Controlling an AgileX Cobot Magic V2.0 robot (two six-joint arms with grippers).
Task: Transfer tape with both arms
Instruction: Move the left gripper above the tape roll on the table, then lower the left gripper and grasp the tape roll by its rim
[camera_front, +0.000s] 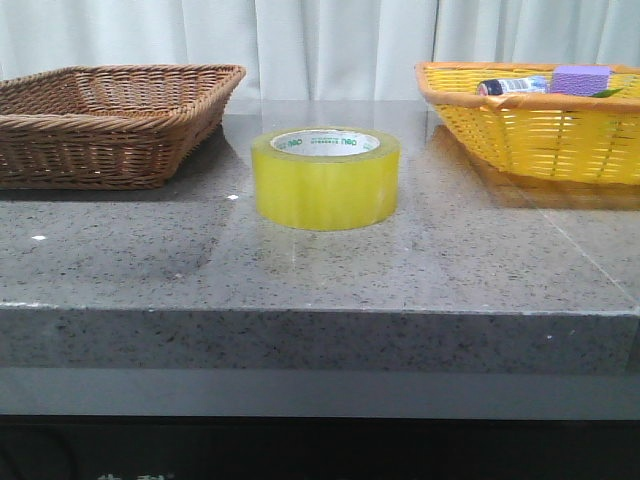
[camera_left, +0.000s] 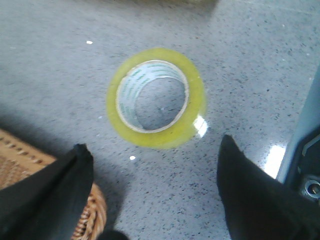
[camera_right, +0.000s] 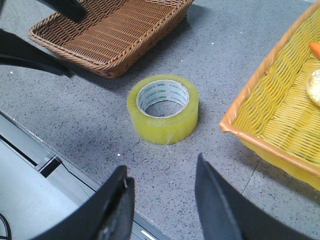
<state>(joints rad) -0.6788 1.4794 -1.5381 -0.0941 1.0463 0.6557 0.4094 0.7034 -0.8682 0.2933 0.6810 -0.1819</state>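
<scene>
The tape (camera_front: 326, 178), a thick translucent yellow roll with a white core printed in green, lies flat on the grey stone table (camera_front: 320, 275), midway between two baskets. It also shows in the left wrist view (camera_left: 155, 97) and in the right wrist view (camera_right: 163, 108). My left gripper (camera_left: 152, 147) is open and empty, above the table and short of the roll. My right gripper (camera_right: 161, 167) is open and empty, above the table's front edge, apart from the roll. Neither gripper shows in the front view.
A brown woven basket (camera_front: 105, 120) stands at the back left and shows under my left finger (camera_left: 60, 200). A yellow woven basket (camera_front: 540, 125) at the back right holds a purple block and a bottle. The table's front edge (camera_front: 320, 312) runs across the front.
</scene>
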